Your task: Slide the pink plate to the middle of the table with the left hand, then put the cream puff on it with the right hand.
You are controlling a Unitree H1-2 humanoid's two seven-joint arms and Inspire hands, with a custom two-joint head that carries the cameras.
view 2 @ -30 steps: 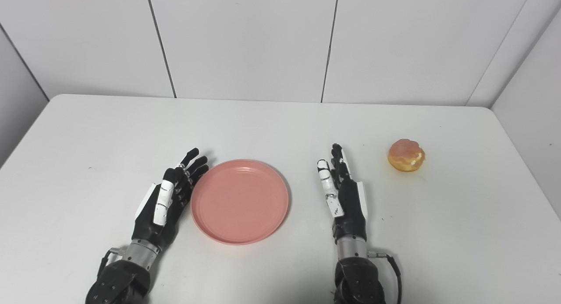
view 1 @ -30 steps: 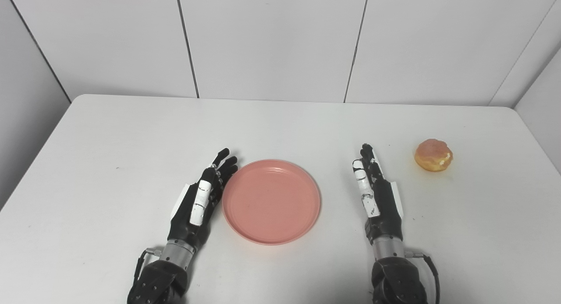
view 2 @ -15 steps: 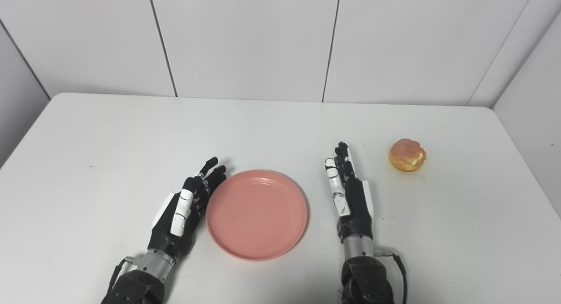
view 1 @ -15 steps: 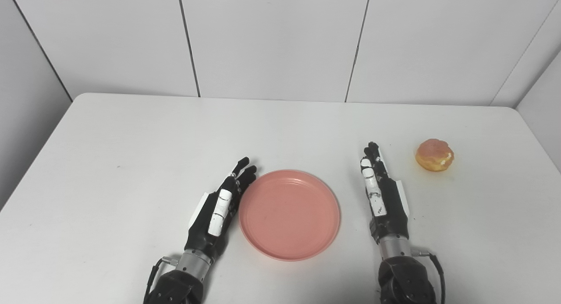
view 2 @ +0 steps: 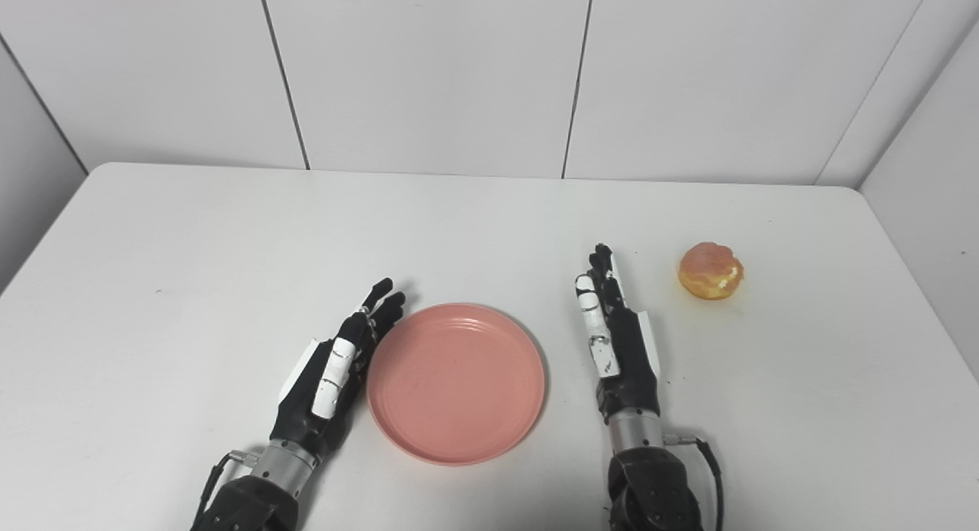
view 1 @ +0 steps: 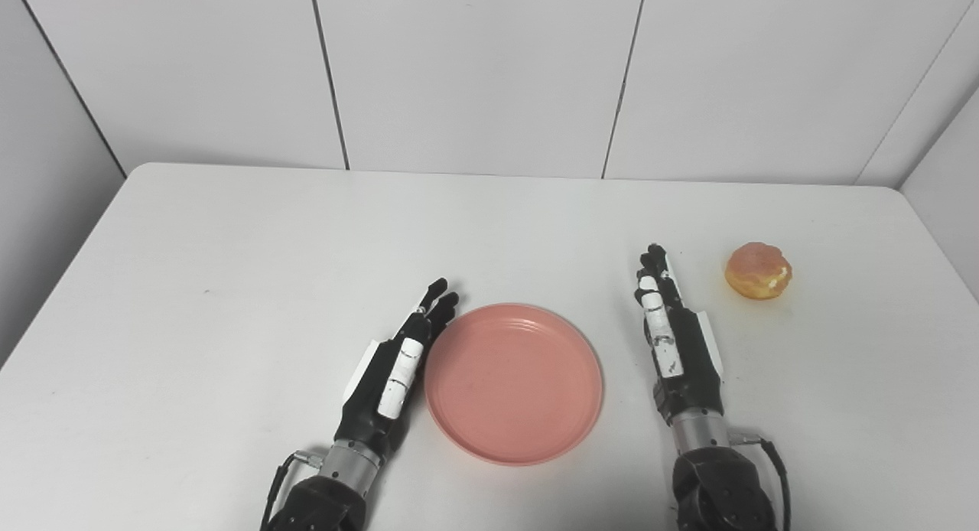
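Half done: pink plate (view 1: 513, 383) sits mid-table, left hand (view 1: 391, 374) flat-fingered at its 9 o'clock edge; cream puff (view 1: 758, 271), untouched, lies at 1 o'clock from the released right hand (view 1: 673, 340).

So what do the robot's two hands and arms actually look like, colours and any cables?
Both the left hand and right hand are black with white panels along a finger and on the outer edge. Each sits on a silver metal wrist ring above a black forearm, with a thin black cable looping out beside each wrist.
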